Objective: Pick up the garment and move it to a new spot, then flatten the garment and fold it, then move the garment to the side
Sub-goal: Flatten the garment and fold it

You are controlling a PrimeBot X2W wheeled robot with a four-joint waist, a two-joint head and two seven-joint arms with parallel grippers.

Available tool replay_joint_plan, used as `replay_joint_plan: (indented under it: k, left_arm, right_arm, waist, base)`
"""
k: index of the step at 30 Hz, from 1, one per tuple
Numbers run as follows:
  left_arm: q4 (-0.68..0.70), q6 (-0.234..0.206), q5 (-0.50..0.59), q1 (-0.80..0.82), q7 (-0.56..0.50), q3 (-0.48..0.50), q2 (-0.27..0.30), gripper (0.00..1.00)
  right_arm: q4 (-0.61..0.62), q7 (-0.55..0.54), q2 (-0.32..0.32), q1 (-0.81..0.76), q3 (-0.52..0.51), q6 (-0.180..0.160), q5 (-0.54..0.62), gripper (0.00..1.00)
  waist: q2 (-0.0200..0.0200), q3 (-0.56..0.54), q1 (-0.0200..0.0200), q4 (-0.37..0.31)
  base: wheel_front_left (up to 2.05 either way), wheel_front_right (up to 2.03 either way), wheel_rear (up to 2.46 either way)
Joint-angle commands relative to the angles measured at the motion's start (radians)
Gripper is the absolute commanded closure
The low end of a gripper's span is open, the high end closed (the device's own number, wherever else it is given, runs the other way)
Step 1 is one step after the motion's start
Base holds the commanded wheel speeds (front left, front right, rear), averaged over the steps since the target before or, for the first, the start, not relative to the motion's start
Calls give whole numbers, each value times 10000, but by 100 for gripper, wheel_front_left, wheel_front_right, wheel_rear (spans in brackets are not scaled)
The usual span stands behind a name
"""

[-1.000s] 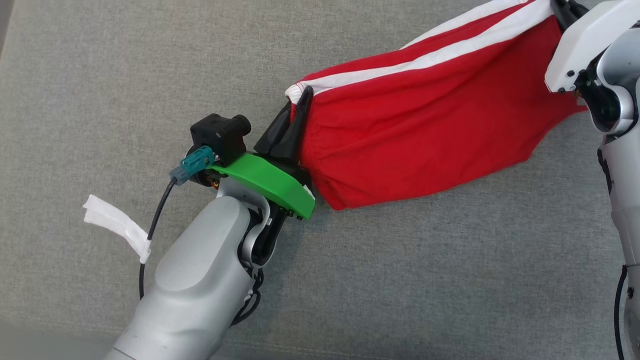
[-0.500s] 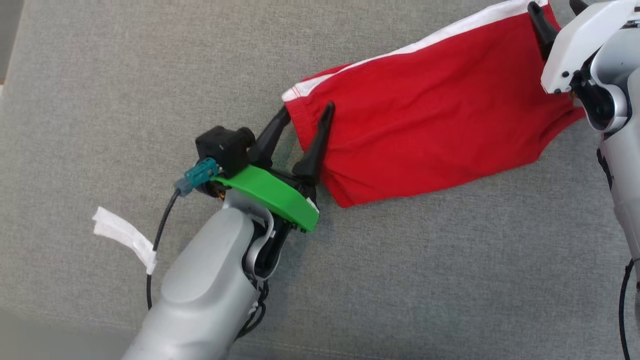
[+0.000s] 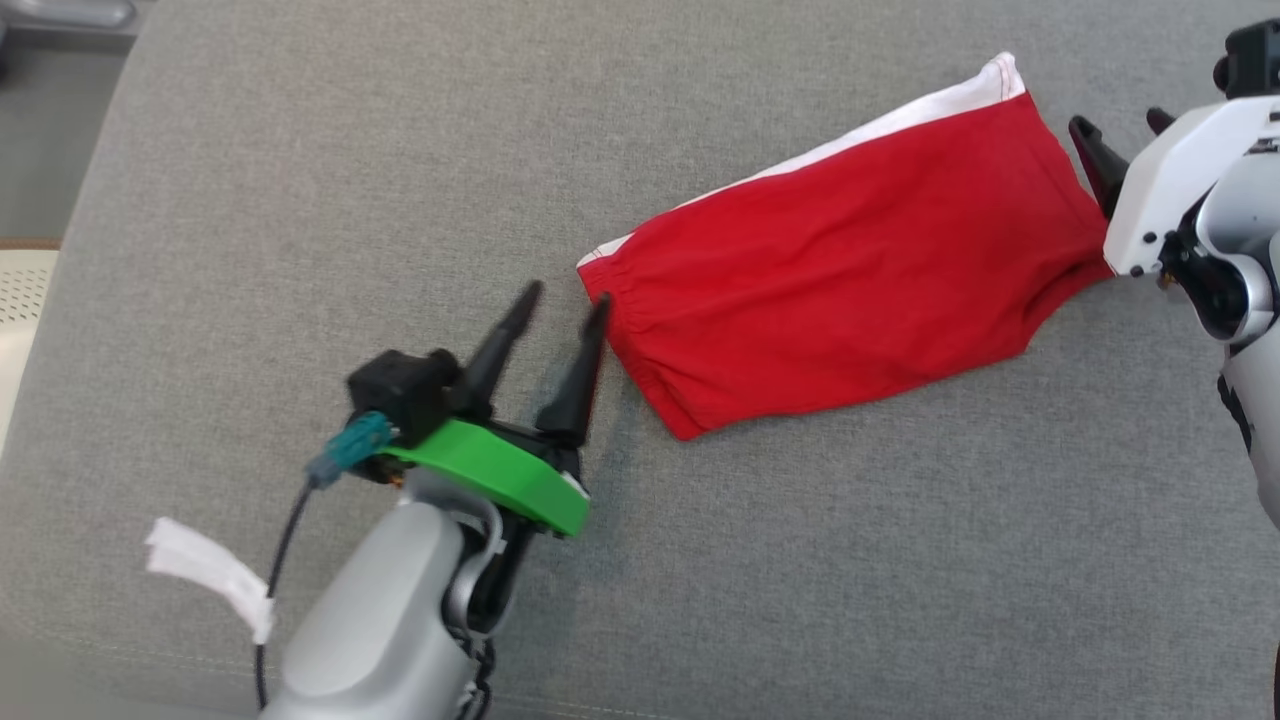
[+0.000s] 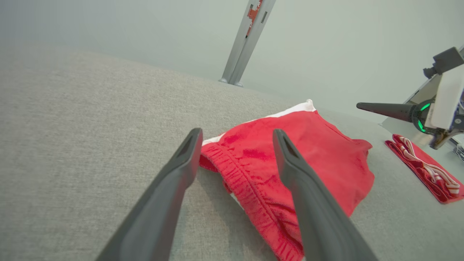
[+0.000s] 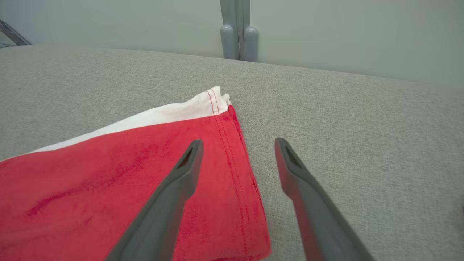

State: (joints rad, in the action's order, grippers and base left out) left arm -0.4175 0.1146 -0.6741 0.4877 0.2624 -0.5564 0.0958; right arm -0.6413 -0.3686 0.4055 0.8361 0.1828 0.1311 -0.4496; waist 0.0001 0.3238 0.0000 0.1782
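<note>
From my head camera: one red garment with a white side stripe lies flat and slantwise on the grey cushion, elastic waistband toward my left, hem toward my right. My left pincer is spread wide and holds nothing, its two dark fingers pointing up the view, the nearer tip just beside the waistband corner; I cannot tell whether it touches. Behind the fingers sit one green bracket and one white tag on the cable. My right pincer is at the hem end, jaws apart, gripping nothing. Over to the left wrist camera: the left pincer shows two fingers with a clear gap, the gathered waistband of the garment lying across that gap and past it. Beyond the garment, well apart from it, a second red cloth with white stripes lies folded, making two red pieces here, and one grey post rises behind the cushion. Right wrist camera now: the right pincer gapes open, one finger over the garment, the other over bare cushion, with the stitched hem edge between them.
</note>
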Motion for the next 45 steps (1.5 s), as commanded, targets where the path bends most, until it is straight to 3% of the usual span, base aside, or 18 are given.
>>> replay_joint_plan:
  k: [1, 10, 16, 29, 36, 37, 38, 39, 45]
  left_arm:
    - [211, -107, 323, -207, 28, 381, 141, 0]
    - [1641, -216, 2629, -1192, 25, 3081, -172, 0]
    - [1929, -49, 3281, -1410, 26, 4161, -383, 0]
    - [2241, 151, 3411, -1441, 27, 4281, -448, 0]
    - [2308, 163, 3256, -1256, 27, 4029, -446, 0]
    - [2317, 164, 3256, -1248, 27, 4026, -446, 0]
    - [2320, 165, 3247, -1248, 27, 4034, -446, 0]
    - [2315, 166, 3230, -1251, 27, 4040, -447, 0]
    - [2243, 167, 3191, -1213, 27, 4062, -447, 0]
  right_arm:
    - [-12, -60, 64, -215, -10, -9, -108, 0]
    - [-297, -516, 243, -521, 11, -9, -187, 0]
    - [-520, -466, 469, -426, 15, -9, -147, 0]
    - [-1101, 174, 549, 153, -260, -9, -12, 0]
    - [-1736, -423, 425, 55, 372, -3, 77, 0]
    - [-1780, -610, 347, -84, 531, -3, -86, 7]
    - [-1783, -760, 296, -204, 678, -2, -192, 23]
    - [-1745, -875, 260, -332, 817, 20, -346, 100]
    - [-1489, -509, 688, -541, 946, -19, -792, 100]
  waist:
    - [-1, -237, 0, 84]
    - [-1, -85, 0, 439]
    - [-1, 300, 0, 617]
    - [-1, 907, 0, 899]
    - [-1, 1163, 0, 1049]
    - [-1, 1181, 0, 1046]
    - [-1, 1193, 0, 1036]
    - [-1, 1207, 0, 1019]
    - [-1, 1219, 0, 856]
  base:
    - [0, 0, 0]
    - [0, 0, 0]
    - [0, 0, 0]
    - [0, 0, 0]
    - [0, 0, 0]
    - [0, 0, 0]
    - [0, 0, 0]
    - [0, 0, 0]
    - [0, 0, 0]
